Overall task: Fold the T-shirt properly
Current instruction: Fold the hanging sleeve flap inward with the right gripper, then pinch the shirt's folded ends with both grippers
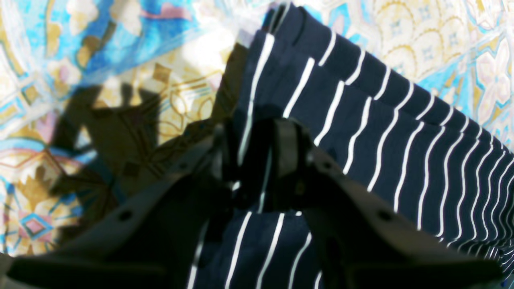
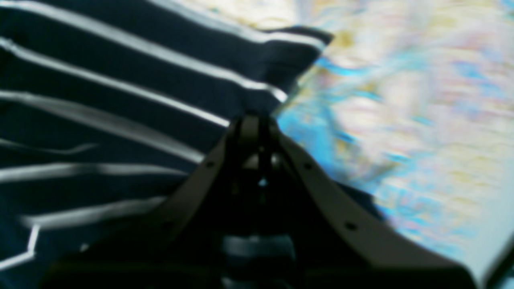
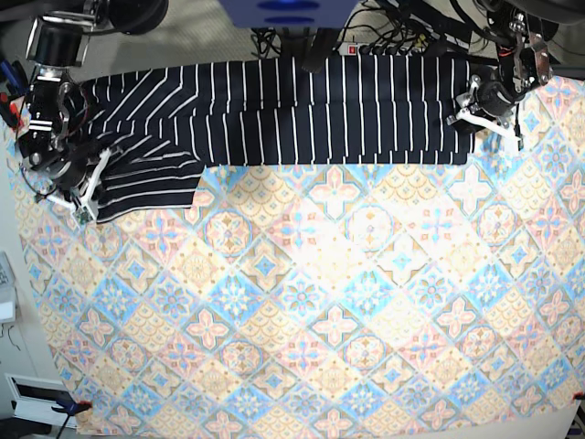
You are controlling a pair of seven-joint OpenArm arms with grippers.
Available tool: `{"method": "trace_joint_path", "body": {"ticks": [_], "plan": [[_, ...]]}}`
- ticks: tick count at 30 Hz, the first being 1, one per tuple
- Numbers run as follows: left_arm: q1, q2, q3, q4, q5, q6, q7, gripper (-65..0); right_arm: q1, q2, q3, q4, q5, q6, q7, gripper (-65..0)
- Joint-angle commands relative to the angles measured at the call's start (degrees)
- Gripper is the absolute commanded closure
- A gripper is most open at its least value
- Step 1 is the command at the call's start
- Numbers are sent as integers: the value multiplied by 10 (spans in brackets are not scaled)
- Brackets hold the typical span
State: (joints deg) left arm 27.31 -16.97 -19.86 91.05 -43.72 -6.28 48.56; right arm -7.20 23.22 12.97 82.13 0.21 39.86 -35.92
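Observation:
The dark navy T-shirt point(image 3: 292, 110) with thin white stripes lies stretched in a long band across the far side of the table. One part hangs down at its left end. My left gripper point(image 3: 477, 121) is at the band's right end. In the left wrist view the left gripper point(image 1: 257, 156) is part open at a fold of the T-shirt point(image 1: 381, 132). My right gripper point(image 3: 89, 203) is at the lower left corner. In the right wrist view the right gripper point(image 2: 253, 124) is shut on the edge of the T-shirt point(image 2: 120, 104).
The pastel diamond-patterned tablecloth point(image 3: 347, 302) covers the whole table in front of the shirt. Cables and dark equipment point(image 3: 384, 23) sit behind the far edge. The table's left edge runs close beside my right arm point(image 3: 50, 110).

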Motion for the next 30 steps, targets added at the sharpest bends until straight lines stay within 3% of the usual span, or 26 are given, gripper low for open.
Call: {"method": "trace_joint_path", "body": {"ticks": [1,10,14,30], "plan": [[-3,-8,-4,8,-5,-4,-7,-163,-10,7,7,31,3,1,-2,-19],[-4,-8,-4,8,-5,-4,-7,-163,-127,6,42,195,3,1,-54,-19],[-4,-8,-4,8,-5,-4,-7,-163,-177,-10,65,245,3,1,-61,-19],[-4,-8,-4,8,-2,-4,-7,-163,-297,-15,90,271,2,1,-55,-19]]}}
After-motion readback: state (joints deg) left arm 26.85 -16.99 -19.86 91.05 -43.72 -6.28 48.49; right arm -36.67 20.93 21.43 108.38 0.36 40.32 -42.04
